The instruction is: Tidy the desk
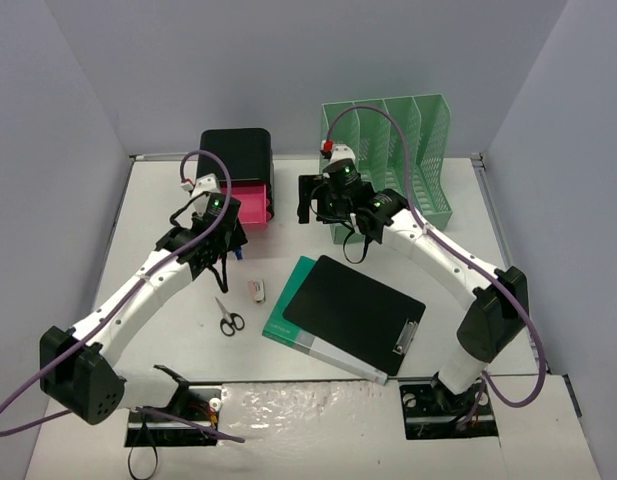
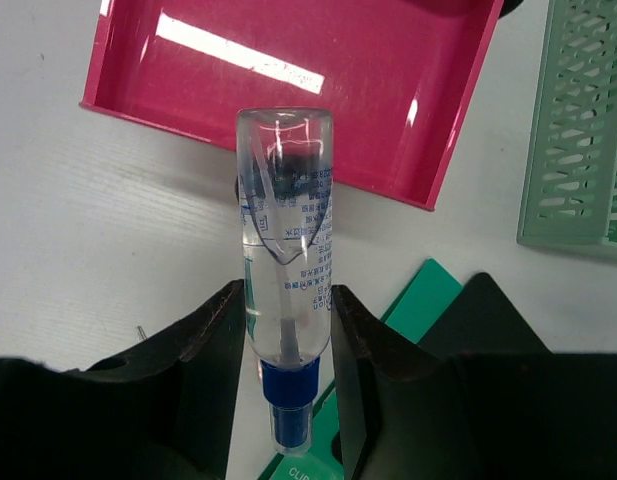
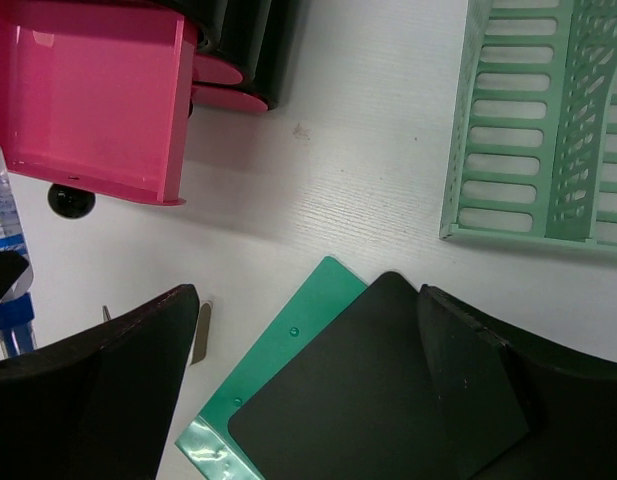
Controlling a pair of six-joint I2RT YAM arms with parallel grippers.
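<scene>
Desk (image 1: 288,240) — matte white, between pale grey walls (image 1: 238,70)

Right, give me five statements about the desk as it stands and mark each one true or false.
1. The left gripper is shut on a clear bottle with a blue cap. True.
2. The pink drawer is pushed fully shut. False: it is pulled out of its black unit.
3. The black clipboard lies on top of the green folder. True.
4. The scissors sit inside the green file rack. False: they lie flat on the desk, beside the left arm.
5. The right gripper grips the clipboard. False: it is open above it, holding nothing.
</scene>
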